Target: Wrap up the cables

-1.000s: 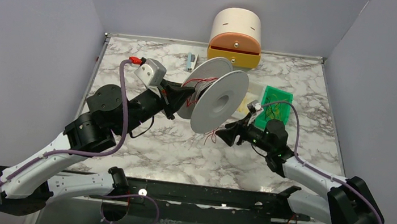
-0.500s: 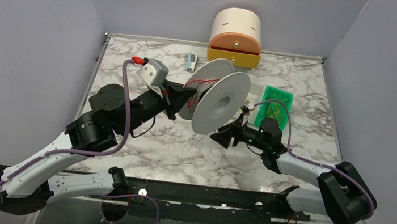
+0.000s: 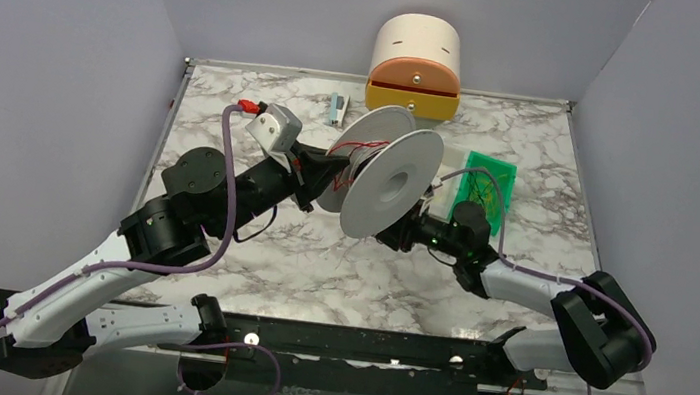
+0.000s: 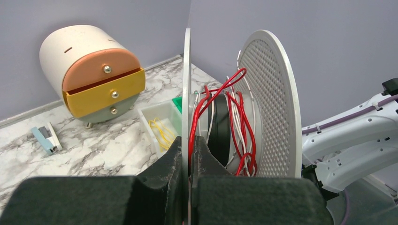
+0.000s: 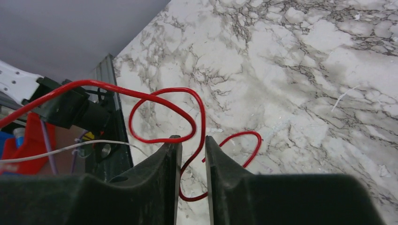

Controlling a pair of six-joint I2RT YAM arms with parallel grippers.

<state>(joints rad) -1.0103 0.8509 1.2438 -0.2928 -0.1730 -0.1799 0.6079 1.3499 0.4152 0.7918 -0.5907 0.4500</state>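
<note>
A grey spool (image 3: 390, 180) with two wide discs is held off the table. Thin red cables (image 3: 352, 145) lie loosely looped round its core with some white wire (image 4: 241, 117). My left gripper (image 3: 321, 172) is shut on the rim of the spool's far disc (image 4: 187, 84), with a red strand beside the pads (image 4: 190, 145). My right gripper (image 3: 392, 235) sits low under the near disc. In the right wrist view its jaws (image 5: 193, 140) stand slightly apart, and a curly red cable end (image 5: 164, 105) runs between them, hanging over the marble.
A cream and orange drawer cabinet (image 3: 417, 65) stands at the back. A green tray (image 3: 485, 184) and a white tray of yellow wires (image 4: 162, 124) lie right of the spool. A small blue clip (image 3: 338, 107) is behind it. A black rail (image 3: 358, 345) runs along the front.
My right gripper has moved left, in under the spool's near disc, around the hanging red cable end. The spool has shifted slightly right. The left arm has barely moved.
</note>
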